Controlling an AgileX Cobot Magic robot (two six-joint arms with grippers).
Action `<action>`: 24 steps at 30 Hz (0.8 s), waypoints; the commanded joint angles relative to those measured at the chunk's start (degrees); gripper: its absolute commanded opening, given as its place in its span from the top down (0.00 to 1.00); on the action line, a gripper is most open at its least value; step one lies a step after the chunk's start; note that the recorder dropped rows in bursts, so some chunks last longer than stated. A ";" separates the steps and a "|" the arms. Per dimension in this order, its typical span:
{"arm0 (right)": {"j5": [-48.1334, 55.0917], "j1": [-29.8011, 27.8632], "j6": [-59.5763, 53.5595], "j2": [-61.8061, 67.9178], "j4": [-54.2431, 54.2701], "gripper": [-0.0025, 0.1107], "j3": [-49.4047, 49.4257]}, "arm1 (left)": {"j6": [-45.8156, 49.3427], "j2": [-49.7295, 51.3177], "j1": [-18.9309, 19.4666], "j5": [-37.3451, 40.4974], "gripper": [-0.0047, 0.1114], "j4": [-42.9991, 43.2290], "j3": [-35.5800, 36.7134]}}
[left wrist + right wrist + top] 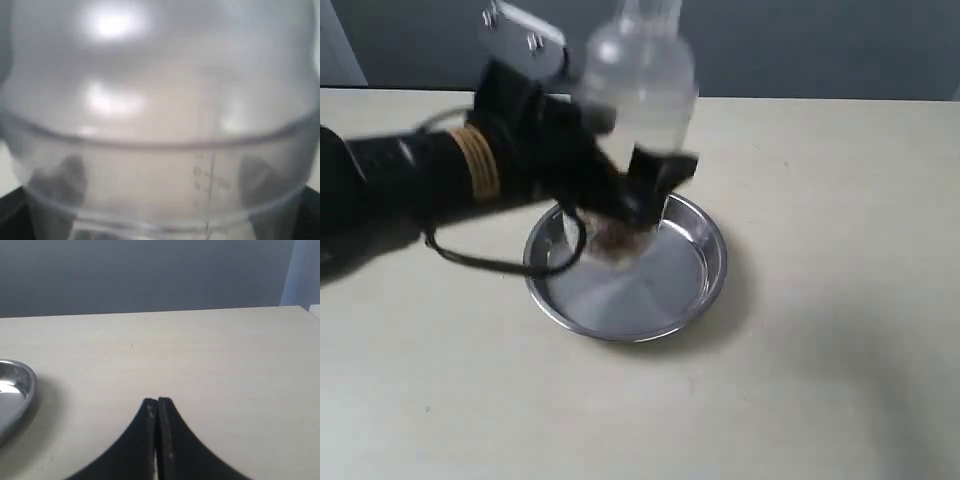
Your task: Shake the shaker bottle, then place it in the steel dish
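pale beige worktop [840, 330], matte and smooth, runs back to a flat grey wall. well in from every edge sits the steel dish [660, 290], a round shallow pan with a flat, mirror-bright floor and a low sloped rim. the left hand [635, 195] is clamped on the lower body of the shaker bottle [640, 80], its black fingers on either side, and holds it over the side of the dish nearest the far edge. the base is well clear of the steel. the bottle is frosted clear plastic with a domed shoulder and a small cap, brown granules lying low inside. it looks smeared and leaning, so i judge the shake is in hand or just ending, with the set-down not yet done. the next move calls for bringing the bottle upright, centring it over the flat floor clear of the rim, lowering until it stands, then letting go. the right hand [157, 405] hangs idle over bare worktop beside the dish, fingers pressed together on nothing.
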 commanded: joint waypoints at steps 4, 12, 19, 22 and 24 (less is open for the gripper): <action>-0.42 0.14 0.00 -0.25 -0.17 0.98 0.12 | 1.88 9.38 -0.91 -2.45 0.96 -9.14 5.06; -0.42 0.14 0.00 -0.25 -0.17 0.98 0.12 | 18.37 3.82 -2.87 -13.25 0.96 -19.86 6.57; -0.42 0.14 0.00 -0.25 -0.17 0.98 0.12 | 27.00 1.13 -3.21 5.21 0.96 -25.88 3.95; -0.42 0.11 0.00 -0.25 -0.06 0.98 0.12 | 26.91 0.86 -2.06 -8.67 0.96 -35.08 6.31; -0.42 0.11 0.00 -0.25 -0.06 0.98 0.12 | 24.81 2.77 2.39 -15.08 0.96 -58.79 6.66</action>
